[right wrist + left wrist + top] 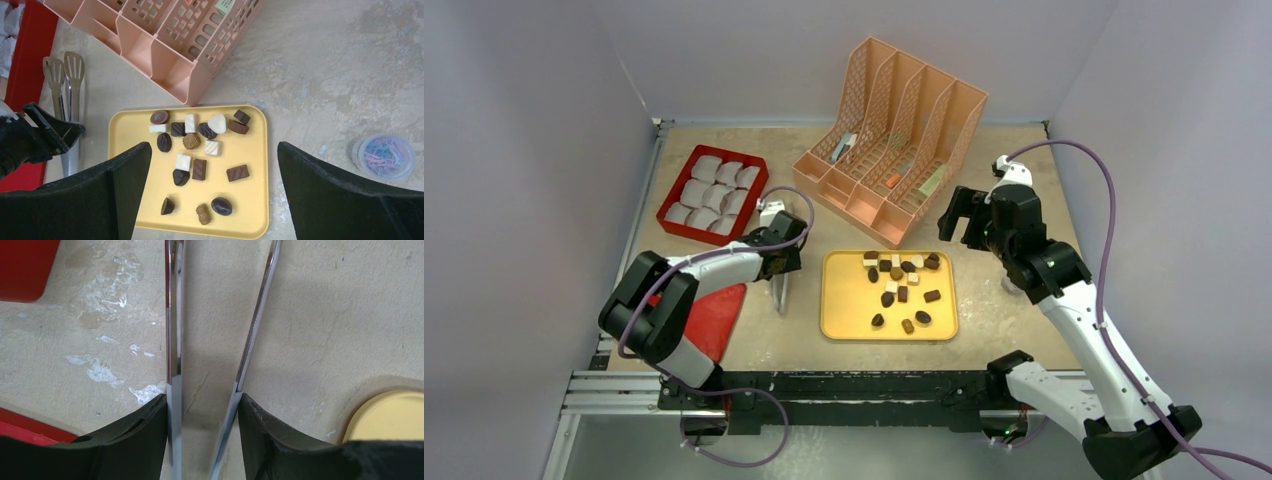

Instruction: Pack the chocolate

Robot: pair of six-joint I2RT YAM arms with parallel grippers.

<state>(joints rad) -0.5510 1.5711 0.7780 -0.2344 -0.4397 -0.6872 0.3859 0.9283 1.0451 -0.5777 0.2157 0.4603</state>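
Mottled beige bench (984, 300) under grey walls carries a glossy yellow tray (844, 320) at centre, where the chocolate (900, 285) lies scattered: ribbed ovals, squares and short bars, dark, caramel and cream. Our left fingers (135, 440) clamp thin chrome tongs (175, 340) left of the tray; our right fingers (100, 200) stand wide apart, empty, raised near its far right. We judge the slick tong arms may twist in that grip, and smooth rounded pieces may squirt from the slotted tips. Soft white liners (714, 185) in the red box (702, 231), far left, may crumple.
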